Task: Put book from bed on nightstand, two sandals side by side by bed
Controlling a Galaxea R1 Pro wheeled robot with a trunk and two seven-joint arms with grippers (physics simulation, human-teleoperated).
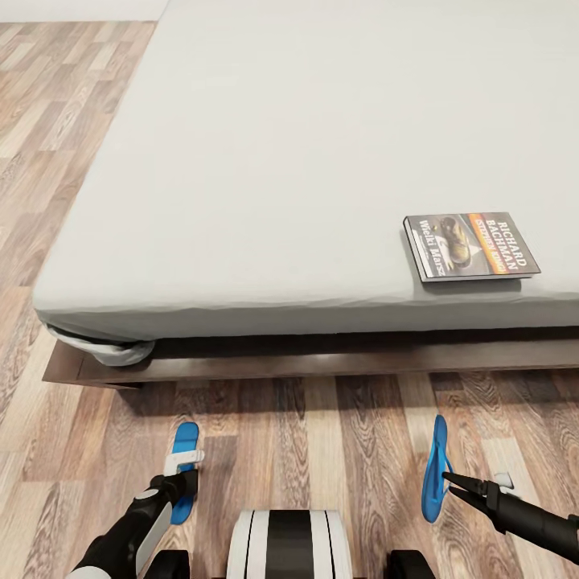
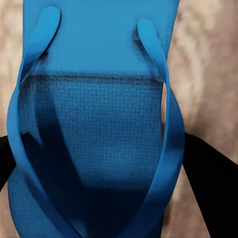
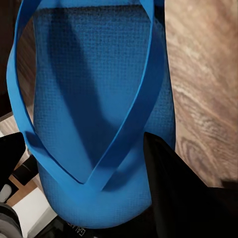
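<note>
We're facing the bed (image 1: pixel 265 161); the book (image 1: pixel 471 246) is lying near its front edge. Above the floor nearby, the left gripper (image 1: pixel 186 476) is clamping one blue sandal (image 1: pixel 185 441) flat; the right gripper (image 1: pixel 448 482) is pinching the other sandal (image 1: pixel 435 462) on edge. Risk: w/ the right one tilted, letting go may tip it, leaving the pair uneven.

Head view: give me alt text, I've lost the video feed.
Each gripper, left and right, holds a blue sandal (left sandal, right sandal) above the plank floor beside the bed; the book lies on the mattress.
</note>
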